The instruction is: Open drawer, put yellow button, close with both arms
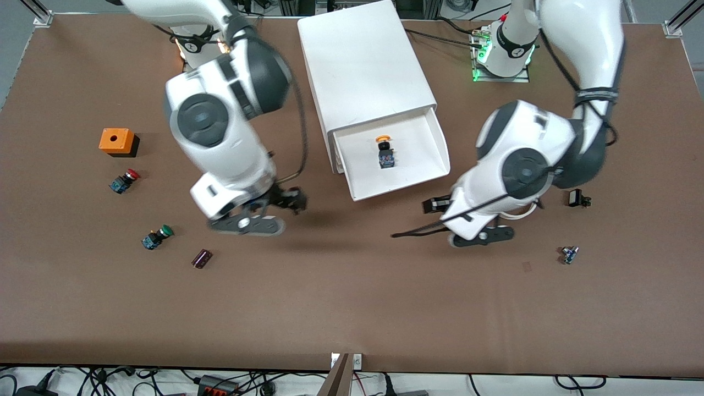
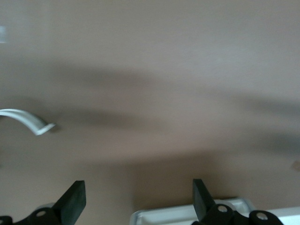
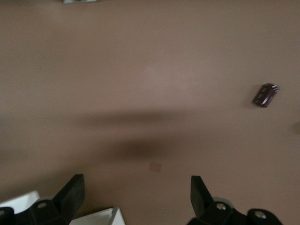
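The yellow button lies inside the open white drawer, which is pulled out of the white cabinet. My right gripper is open and empty over the table beside the drawer's front corner toward the right arm's end. In the right wrist view the gripper has its fingers wide apart, and a white drawer corner shows. My left gripper is open and empty over the table by the drawer's front corner toward the left arm's end. In the left wrist view the gripper shows the drawer's rim.
Toward the right arm's end lie an orange box, a red-capped button, a green-capped button and a small maroon part, which also shows in the right wrist view. Toward the left arm's end lie a small black part and another small part.
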Controlling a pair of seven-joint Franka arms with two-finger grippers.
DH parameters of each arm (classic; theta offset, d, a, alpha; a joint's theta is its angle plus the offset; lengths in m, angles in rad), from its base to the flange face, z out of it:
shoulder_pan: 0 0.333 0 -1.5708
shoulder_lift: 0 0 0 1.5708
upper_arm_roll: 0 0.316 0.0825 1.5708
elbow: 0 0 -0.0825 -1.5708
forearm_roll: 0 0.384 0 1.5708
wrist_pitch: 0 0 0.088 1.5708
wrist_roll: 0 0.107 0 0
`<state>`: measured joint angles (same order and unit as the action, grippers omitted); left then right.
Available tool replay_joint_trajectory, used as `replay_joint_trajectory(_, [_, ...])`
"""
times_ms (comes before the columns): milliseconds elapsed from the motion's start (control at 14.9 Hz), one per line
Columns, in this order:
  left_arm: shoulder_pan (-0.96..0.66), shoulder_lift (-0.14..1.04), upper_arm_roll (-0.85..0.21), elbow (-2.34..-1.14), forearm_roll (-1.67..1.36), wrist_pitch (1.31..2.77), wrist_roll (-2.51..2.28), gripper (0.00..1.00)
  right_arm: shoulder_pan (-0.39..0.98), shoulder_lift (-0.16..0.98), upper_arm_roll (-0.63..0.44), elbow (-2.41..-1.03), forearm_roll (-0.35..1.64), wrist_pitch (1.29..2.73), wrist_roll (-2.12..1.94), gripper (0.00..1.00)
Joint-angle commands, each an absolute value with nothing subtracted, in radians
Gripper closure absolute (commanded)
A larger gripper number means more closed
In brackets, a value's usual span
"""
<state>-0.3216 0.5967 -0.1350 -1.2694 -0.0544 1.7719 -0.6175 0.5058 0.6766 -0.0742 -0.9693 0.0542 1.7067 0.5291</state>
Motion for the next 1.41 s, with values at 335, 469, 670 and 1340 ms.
replay_joint_trajectory(335, [-0.410,0.583,-0.129,-1.420,-0.058,1.960,-0.741,0.00,0.284,0.609,-0.055,-0.983,0.041,1.580,0.229,0.00])
replay_joint_trajectory(469, [-0.413,0.563,-0.129,-1.453,-0.058,1.957,-0.742,0.00,0.239,0.583,-0.055,-0.985,0.041,1.536,0.209,0.00])
replay_joint_trajectory(670, [-0.426,0.525,-0.153,-1.520,-0.066,1.954,-0.749,0.00,0.193,0.557,-0.055,-0.985,0.040,1.523,0.170,0.00])
replay_joint_trajectory(1340, [-0.413,0.434,-0.275,-1.673,-0.083,1.947,-0.827,0.00,-0.006,0.373,-0.040,-1.140,0.048,1.494,-0.006,0.00])
